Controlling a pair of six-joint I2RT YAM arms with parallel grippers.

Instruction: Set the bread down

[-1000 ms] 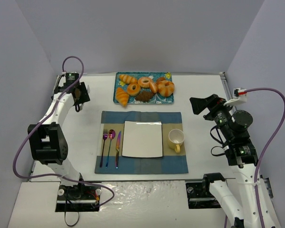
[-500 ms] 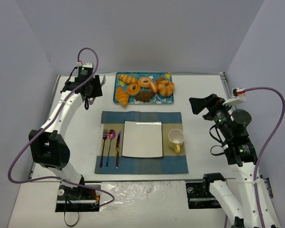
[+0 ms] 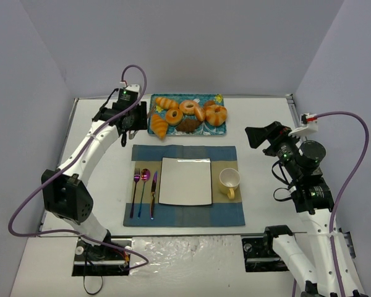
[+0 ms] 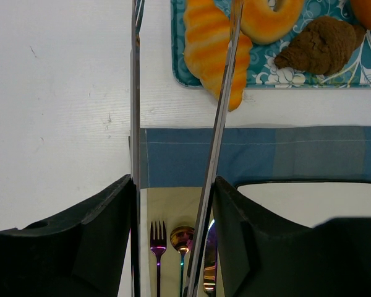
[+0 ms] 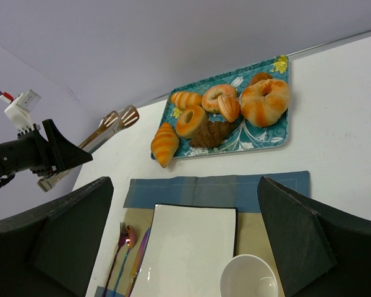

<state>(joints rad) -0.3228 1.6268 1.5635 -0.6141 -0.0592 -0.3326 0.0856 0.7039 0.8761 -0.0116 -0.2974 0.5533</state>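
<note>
The bread, a golden-orange ridged croissant (image 3: 159, 125) (image 4: 210, 43) (image 5: 165, 143), lies at the front left corner of the blue patterned tray (image 3: 216, 99), its pointed end over the rim. My left gripper (image 3: 128, 117) (image 4: 173, 182) is shut on metal tongs (image 4: 135, 93) (image 5: 114, 120), held just left of the tray. In the left wrist view the tongs' arms stand apart and the right arm crosses in front of the croissant; their tips are cut off at the top. My right gripper (image 3: 258, 135) (image 5: 185, 185) hangs open and empty at the right.
The tray also holds glazed donuts (image 3: 188, 107), more croissants and a dark brown chocolate croissant (image 3: 188, 125). A blue and tan placemat (image 3: 184, 153) carries a white square plate (image 3: 185, 180), a yellow mug (image 3: 229, 181) and a fork, spoon and knife (image 3: 144, 185).
My left arm has swung right from the table's left edge to the tray's left side, carrying the tongs. The right arm has hardly moved.
</note>
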